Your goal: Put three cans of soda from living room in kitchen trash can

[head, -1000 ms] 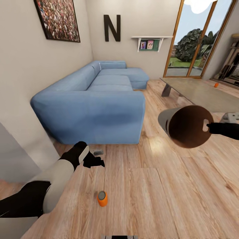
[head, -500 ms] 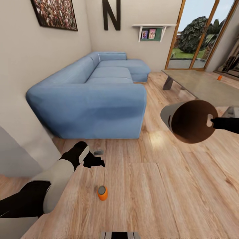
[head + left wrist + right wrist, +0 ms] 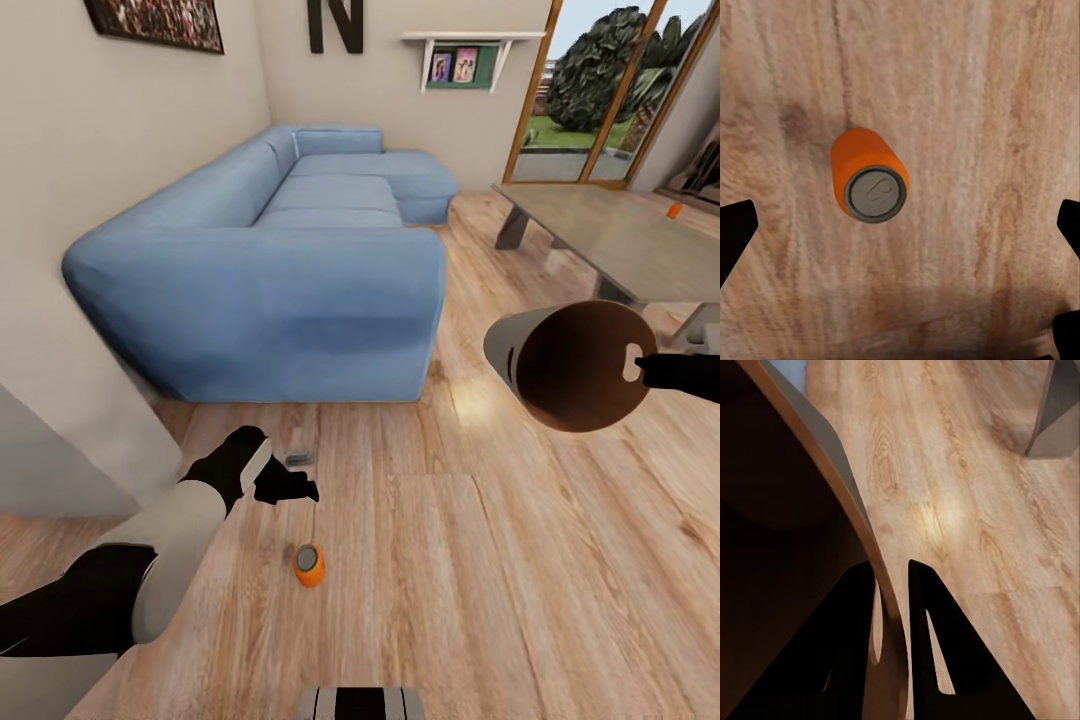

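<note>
An orange soda can [image 3: 308,564] with a silver top stands on the wood floor, just nearer me than my left gripper [image 3: 290,488]. In the left wrist view the orange can [image 3: 870,185] sits below the gripper [image 3: 900,232], whose black fingertips [image 3: 735,232] stand wide apart, open and empty. My right gripper [image 3: 640,370] is shut on the rim of the trash can [image 3: 575,365], held off the floor on its side with its brown inside facing me. The right wrist view shows the fingers [image 3: 937,645] pinching the trash can's rim [image 3: 847,502]. A second orange can [image 3: 674,210] stands on the low table.
The blue sofa [image 3: 280,270] stands behind the left arm, against the wall. The low table [image 3: 610,235] is at the right, with glass doors [image 3: 590,100] beyond it. Bare plank floor [image 3: 450,560] lies between the sofa and me.
The whole picture has shifted as the camera moved closer and tilted down. The orange can now shows a little nearer the left gripper. Both grippers keep their hold and pose.
</note>
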You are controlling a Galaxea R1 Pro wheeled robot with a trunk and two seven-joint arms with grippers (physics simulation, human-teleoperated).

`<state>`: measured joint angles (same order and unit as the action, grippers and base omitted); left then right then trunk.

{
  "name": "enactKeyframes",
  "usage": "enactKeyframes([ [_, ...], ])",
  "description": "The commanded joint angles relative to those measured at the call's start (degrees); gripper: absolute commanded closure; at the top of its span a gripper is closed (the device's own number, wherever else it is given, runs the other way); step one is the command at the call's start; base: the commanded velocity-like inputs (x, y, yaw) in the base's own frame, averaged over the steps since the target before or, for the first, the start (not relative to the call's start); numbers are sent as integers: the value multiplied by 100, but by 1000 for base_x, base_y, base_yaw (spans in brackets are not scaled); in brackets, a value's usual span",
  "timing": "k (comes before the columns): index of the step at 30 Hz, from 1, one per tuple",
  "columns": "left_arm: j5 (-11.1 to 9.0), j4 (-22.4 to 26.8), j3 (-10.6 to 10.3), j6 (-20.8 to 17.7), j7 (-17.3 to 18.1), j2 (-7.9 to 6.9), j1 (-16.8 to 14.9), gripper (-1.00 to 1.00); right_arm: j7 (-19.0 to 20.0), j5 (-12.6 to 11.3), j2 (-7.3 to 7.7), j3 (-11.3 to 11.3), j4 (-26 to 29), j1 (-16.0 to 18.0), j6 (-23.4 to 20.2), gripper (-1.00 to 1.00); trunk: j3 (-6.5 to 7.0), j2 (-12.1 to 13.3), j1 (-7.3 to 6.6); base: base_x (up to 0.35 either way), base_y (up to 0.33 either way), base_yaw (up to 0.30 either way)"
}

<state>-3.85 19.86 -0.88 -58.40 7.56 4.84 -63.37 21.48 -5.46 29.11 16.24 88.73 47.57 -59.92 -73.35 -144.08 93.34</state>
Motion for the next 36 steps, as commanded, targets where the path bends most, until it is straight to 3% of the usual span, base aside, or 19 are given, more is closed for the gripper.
enactKeyframes([
  [1, -2, 0, 1, 1, 0, 0, 0, -100, 14, -104, -1, 2, 4, 4, -8, 100, -22, -2, 1, 0, 0, 0],
  [7, -2, 0, 1, 41, 0, -8, 0, -100, 14, -108, -9, 2, 4, 1, -8, 100, -155, -10, 16, 0, 0, 0],
  [16, -9, 11, 1, 302, 0, -39, 0, -100, 14, -103, -8, -11, 4, -6, -8, 100, -155, -10, 16, 0, 0, 0],
  [24, -10, 17, 1, 335, 0, -51, 0, -100, 16, -98, -10, -231, 4, -25, -8, 100, -155, -10, 16, 0, 0, 0],
  [36, -11, 9, 1, 338, 0, -45, 0, -100, 65, -178, -37, -203, 4, -37, -8, 100, -132, -10, 16, 0, 9, -111],
])
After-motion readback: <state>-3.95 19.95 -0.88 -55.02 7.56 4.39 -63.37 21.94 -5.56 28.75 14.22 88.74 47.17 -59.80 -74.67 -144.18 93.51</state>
